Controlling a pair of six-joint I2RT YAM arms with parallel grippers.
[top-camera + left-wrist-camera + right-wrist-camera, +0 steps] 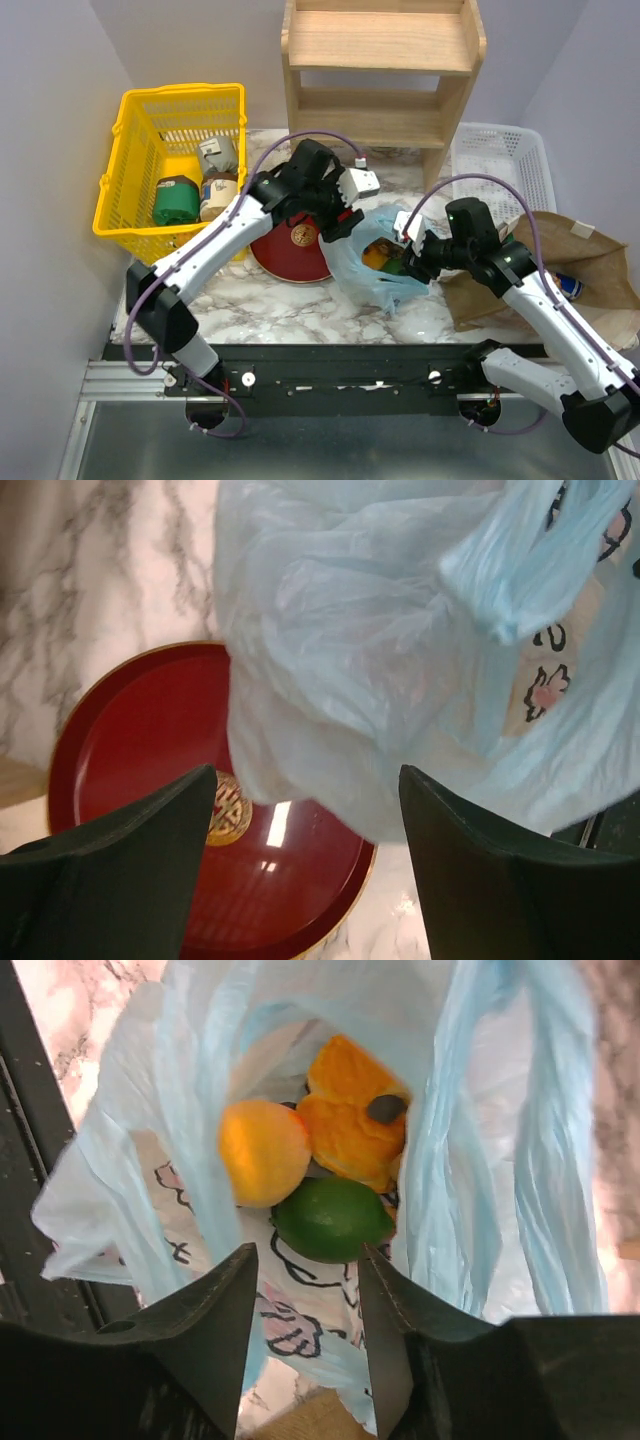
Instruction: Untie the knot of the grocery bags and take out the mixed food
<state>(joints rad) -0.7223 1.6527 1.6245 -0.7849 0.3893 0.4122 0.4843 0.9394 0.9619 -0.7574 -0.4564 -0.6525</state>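
Note:
The light-blue plastic bag [372,268] lies open at mid-table; inside it I see something orange and green. In the right wrist view its mouth [480,1160] gapes, showing an orange fruit [262,1152], a green fruit [332,1218] and the glazed orange doughnut [345,1125]. My right gripper [308,1265] is open at the bag's right rim, with printed film lying between its jaws. My left gripper [305,810] is open at the bag's upper-left side, the bag [400,650] bulging just beyond its fingertips. The brown paper bag [595,270] lies at the right with a red-blue can [568,287] in it.
A red plate [290,250] lies left of the blue bag, under my left gripper, and shows in the left wrist view [140,740]. A yellow basket [130,150] with jars stands at back left. A wooden shelf [380,70] stands behind, and a white mesh tray [500,160] at back right.

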